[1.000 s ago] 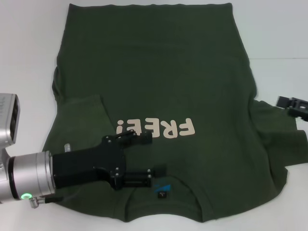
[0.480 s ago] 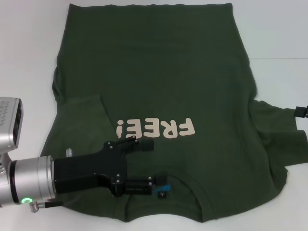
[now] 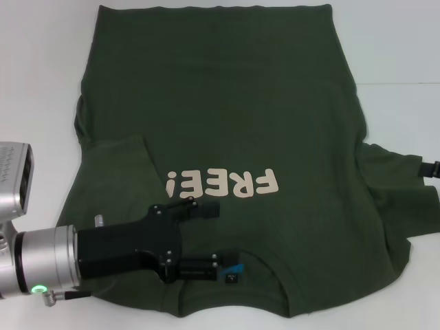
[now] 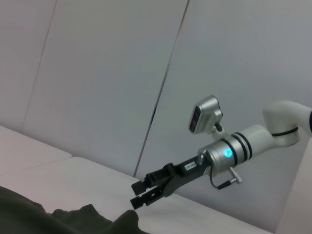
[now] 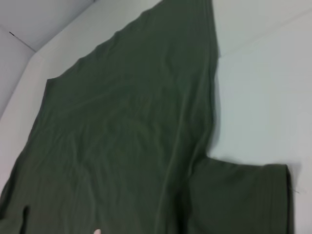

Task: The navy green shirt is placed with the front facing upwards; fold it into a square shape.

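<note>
Nearest, low on the left: left gripper point(image 3: 206, 237), fingers apart, one above the neck label point(image 3: 232, 273), one just below the cream lettering point(image 3: 223, 183). Spread front up on the white table point(image 3: 41, 82), collar near, hem far: one navy green shirt point(image 3: 227, 103). Left sleeve already turned in over the chest; right sleeve flat, body unfolded. At the right edge, right gripper point(image 4: 142, 194), fingers apart, holding nothing. Two grippers counted.

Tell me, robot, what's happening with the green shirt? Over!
Left pincer open, over the collar by the neck label. Right pincer just at the edge, beside the right sleeve. Navy green shirt flat, front up, left sleeve folded in. Nothing blocking.
</note>
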You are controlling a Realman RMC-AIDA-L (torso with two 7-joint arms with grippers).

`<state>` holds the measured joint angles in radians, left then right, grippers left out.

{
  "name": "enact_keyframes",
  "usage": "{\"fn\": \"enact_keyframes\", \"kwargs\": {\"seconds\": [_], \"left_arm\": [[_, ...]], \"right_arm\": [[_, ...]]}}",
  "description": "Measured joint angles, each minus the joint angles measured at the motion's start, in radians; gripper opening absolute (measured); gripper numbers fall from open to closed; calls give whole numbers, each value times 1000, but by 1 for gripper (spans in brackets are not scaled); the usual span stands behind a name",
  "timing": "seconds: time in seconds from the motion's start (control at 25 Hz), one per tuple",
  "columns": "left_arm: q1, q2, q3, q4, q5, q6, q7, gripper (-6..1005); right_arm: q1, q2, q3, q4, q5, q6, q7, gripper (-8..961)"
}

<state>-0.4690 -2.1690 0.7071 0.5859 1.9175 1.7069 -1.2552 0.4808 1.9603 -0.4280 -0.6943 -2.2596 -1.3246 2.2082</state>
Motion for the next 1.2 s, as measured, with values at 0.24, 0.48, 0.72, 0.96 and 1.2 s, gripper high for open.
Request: {"fn": "enact_keyframes", "kwargs": {"seconds": [0.24,0.48,0.72,0.96,1.2], "left_arm": [[-1,0,0,-6,0,-1,0,946],[2,0,-2,-6,1,-2,1,946],[5,0,-9,-6,2,-3,0,946],[7,0,-10,-6,2,-9,1,946],[7,0,-11,-6,2,-10,0,946]], "right_arm": [[-2,10,0,51,2,55,-31,905],[6,19,0,74,6,90,-51,894],[16,31,12,82,18,103,-68,876],[18,32,13,129,52,137,-99,859],[5,34,14,138,116,138,-120,503]]}}
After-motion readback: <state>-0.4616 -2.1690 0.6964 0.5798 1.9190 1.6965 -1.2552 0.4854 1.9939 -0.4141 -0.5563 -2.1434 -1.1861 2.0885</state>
